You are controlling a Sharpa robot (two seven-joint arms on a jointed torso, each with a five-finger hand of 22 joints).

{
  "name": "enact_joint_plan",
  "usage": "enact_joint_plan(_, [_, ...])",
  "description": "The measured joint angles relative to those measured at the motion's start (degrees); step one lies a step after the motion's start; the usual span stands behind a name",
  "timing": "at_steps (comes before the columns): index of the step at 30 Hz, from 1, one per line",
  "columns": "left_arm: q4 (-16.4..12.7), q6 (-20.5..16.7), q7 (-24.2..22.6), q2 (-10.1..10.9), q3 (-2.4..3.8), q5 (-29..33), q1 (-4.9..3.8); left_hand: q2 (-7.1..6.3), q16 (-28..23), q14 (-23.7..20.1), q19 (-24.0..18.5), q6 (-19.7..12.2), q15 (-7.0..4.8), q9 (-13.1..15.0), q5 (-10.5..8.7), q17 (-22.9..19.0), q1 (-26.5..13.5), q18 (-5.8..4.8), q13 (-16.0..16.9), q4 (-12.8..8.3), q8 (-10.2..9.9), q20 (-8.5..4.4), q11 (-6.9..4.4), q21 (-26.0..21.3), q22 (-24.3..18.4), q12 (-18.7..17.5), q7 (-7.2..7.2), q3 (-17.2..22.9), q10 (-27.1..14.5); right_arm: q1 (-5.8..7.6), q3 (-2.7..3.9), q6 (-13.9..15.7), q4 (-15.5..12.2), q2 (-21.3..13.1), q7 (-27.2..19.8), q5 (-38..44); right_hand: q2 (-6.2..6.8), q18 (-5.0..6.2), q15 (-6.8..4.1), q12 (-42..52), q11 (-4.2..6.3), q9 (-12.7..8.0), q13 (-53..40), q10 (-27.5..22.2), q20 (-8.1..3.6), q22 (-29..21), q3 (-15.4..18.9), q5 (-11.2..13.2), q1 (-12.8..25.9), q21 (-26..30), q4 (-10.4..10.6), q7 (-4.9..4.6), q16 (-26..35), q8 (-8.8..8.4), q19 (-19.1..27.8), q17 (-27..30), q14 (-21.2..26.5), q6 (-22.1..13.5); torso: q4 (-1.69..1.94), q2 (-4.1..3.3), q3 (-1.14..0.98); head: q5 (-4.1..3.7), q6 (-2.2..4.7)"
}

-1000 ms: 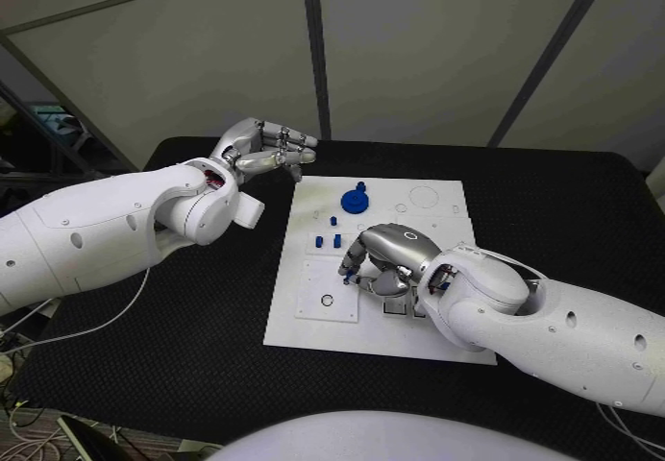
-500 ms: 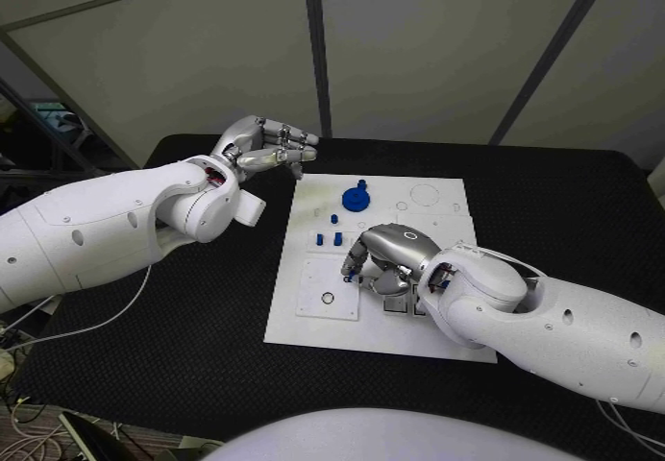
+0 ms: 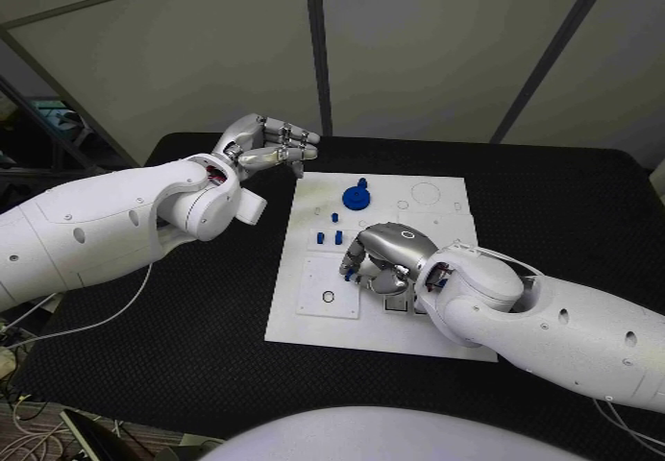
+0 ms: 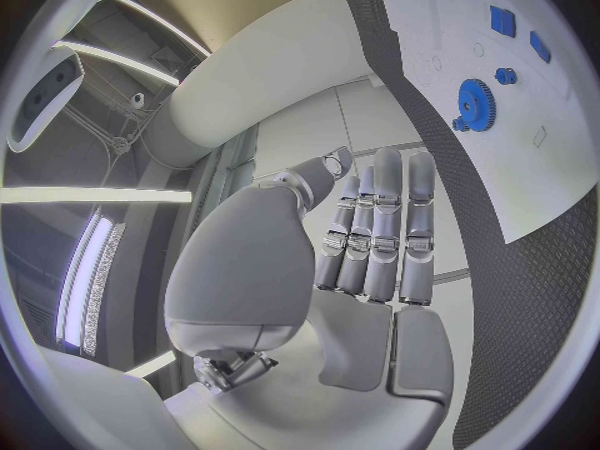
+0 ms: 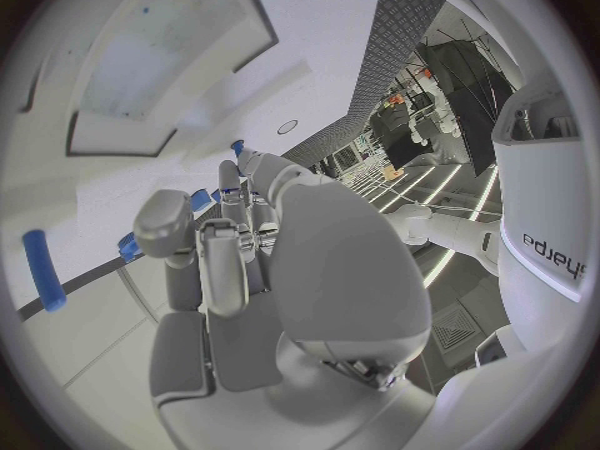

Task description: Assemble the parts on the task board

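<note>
The white task board point(image 3: 441, 219) lies mid-table. A blue gear point(image 3: 357, 199) with an upright peg stands near its far edge, and three small blue parts point(image 3: 329, 239) sit just nearer. My right hand point(image 3: 385, 253) is bent down above the board's middle, one fingertip touching a small blue part point(image 3: 350, 279); whether it grips that part is unclear. In the right wrist view the hand point(image 5: 238, 260) has that blue part point(image 5: 238, 148) at a fingertip. My left hand point(image 3: 267, 146) hovers beyond the board's far left corner, fingers curled and holding nothing. The left wrist view shows this hand point(image 4: 369, 240) and the gear point(image 4: 475, 98).
A square insert with a ring point(image 3: 329, 299) sits in the board's near left part, and round recesses point(image 3: 423, 195) mark its far right. Black table point(image 3: 554, 211) surrounds the board on all sides.
</note>
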State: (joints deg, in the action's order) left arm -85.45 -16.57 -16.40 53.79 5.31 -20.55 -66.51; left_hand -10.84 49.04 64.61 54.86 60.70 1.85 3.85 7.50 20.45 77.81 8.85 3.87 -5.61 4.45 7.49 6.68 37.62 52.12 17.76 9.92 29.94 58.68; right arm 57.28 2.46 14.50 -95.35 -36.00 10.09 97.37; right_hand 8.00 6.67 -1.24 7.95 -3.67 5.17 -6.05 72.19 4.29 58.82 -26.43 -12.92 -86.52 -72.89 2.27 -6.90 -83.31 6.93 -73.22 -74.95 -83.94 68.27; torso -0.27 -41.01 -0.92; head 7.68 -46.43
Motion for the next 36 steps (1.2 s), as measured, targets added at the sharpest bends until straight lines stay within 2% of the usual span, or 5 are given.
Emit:
enact_joint_plan(2, [0.0, 0.0, 0.0, 0.0, 0.0, 0.0, 0.0, 0.0, 0.0, 0.0, 0.0, 0.0, 0.0, 0.0, 0.0, 0.0, 0.0, 3.03, 0.0, 0.0, 0.0, 0.0, 0.0, 0.0, 0.0, 0.0, 0.0, 0.0, 0.0, -0.01, -0.01, -0.1, 0.0, 0.1, 0.0, 0.1, 0.0, 0.0, 0.0, 0.0, 0.0, 0.0, 0.0, 0.0, 0.0, 0.0, 0.0, 0.0, 0.0, 0.0, 0.0, 0.0, 0.0, 0.0, 0.0, 0.0, 0.0, 0.0, 0.0, 0.0, 0.01, 0.01, -0.05])
enact_joint_plan(9, [0.0, 0.1, 0.1, 0.0, 0.0, 0.0, 0.0, 0.0, 0.0, 0.0, 0.0, 0.0, 0.0, 0.0, 0.0, 0.0, 0.0, -0.09, 0.0, 0.0, 0.0, 0.0, 0.0, 0.0, 0.0, 0.0, 0.0, 0.0, 0.0, -0.01, -0.01, -0.8, 0.1, 0.3, 0.4, 0.6, -0.17, 0.0, 0.0, 0.0, 0.0, 0.0, 0.0, 0.0, 0.0, 0.1, 0.0, 0.1, 0.3, 0.0, 0.0, 0.01, 0.0, -0.07, 0.0, 0.0, 0.0, 0.0, -0.01, 0.02, 0.02, 0.07, -0.12])
enact_joint_plan(21, [0.0, 0.2, 0.2, 0.0, 0.0, 0.0, 0.0, 0.0, 0.0, 0.0, 0.0, 0.0, 0.0, 0.0, 0.0, 0.0, 0.0, 2.94, 0.0, 0.0, 0.0, 0.0, 0.0, 0.0, 0.0, 0.0, 0.0, 0.0, 0.0, 0.06, 0.05, -2.4, 0.1, 0.7, 1.3, 2.7, 0.53, 0.0, 0.0, -1.9, -0.04, -0.2, 0.1, -0.8, 0.43, -0.5, 0.3, -0.4, 2.9, 0.0, -0.3, -0.69, 0.0, -0.85, 0.4, 0.0, 0.0, -1.4, -0.04, 0.04, 0.04, -0.03, -0.06])
enact_joint_plan(23, [0.0, 0.3, 0.2, 0.0, 0.0, 0.0, 0.0, 0.01, -0.2, 0.0, 0.0, -0.1, 0.0, 0.0, 0.0, -0.1, 0.0, -0.94, 0.0, 0.0, 0.0, 0.0, 0.12, 0.0, 0.0, 0.0, 0.12, 0.0, -0.1, 0.05, 0.01, -2.6, 0.1, 0.8, 1.4, 2.9, 0.73, 0.0, 0.23, -2.2, -0.33, -0.4, 0.3, -1.4, 0.63, -0.6, 0.7, -0.6, 3.5, 0.0, -0.1, -0.82, 0.0, -1.42, 0.6, 0.0, -0.2, -1.9, -0.04, 0.04, 0.04, -0.07, -0.06])
enact_joint_plan(36, [0.2, 0.4, 0.3, 0.0, 0.0, 0.0, 0.0, 0.23, -0.2, 0.0, 0.0, -0.2, 0.0, 0.0, 0.0, -0.1, 0.2, 2.16, 0.0, 0.0, 0.0, 0.0, 0.21, 0.0, 0.0, 0.0, 0.21, 0.0, -0.2, -0.02, -0.08, -2.4, 0.0, 0.4, 1.6, 3.8, 1.92, 0.0, 1.76, -4.0, -1.98, -1.1, 2.2, -8.6, 1.89, -2.7, 1.3, -0.2, 5.6, 1.5, -0.3, -1.86, 0.3, -2.96, 1.9, 0.0, -0.1, -5.0, -0.05, 0.06, 0.01, -0.2, -0.02])
